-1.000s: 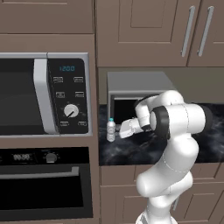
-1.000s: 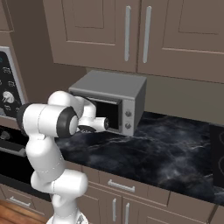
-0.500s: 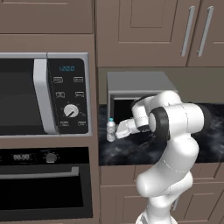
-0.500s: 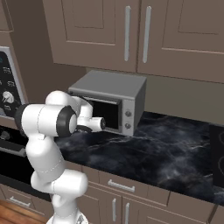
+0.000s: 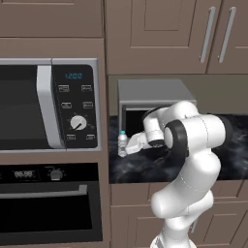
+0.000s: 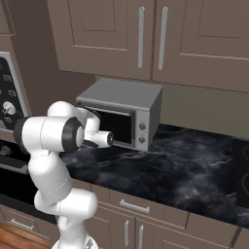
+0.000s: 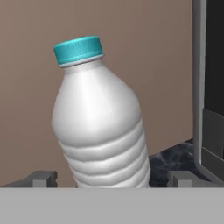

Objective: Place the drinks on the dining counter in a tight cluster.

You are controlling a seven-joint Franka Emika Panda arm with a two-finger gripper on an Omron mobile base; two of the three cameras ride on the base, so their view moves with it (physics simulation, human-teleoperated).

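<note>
While its blue cap (hand view) shows, the gripper [image 7: 112, 178] stands spread around the water bottle [image 7: 99, 118].

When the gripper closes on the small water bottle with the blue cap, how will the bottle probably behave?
The water bottle has ribbed, thin-looking walls, so it may flex somewhat under a hard squeeze. Its smooth rounded body could slip between the fingers, though the ribs may help the grip. It is tall over a narrow base on the black counter, so a sideways nudge would likely tip it.

Your two base views flank the arm, sharing the grey countertop microwave [image 5: 150, 104] [image 6: 121, 114]; your hand view sits close to the blue-capped water bottle [image 7: 98, 120].
</note>
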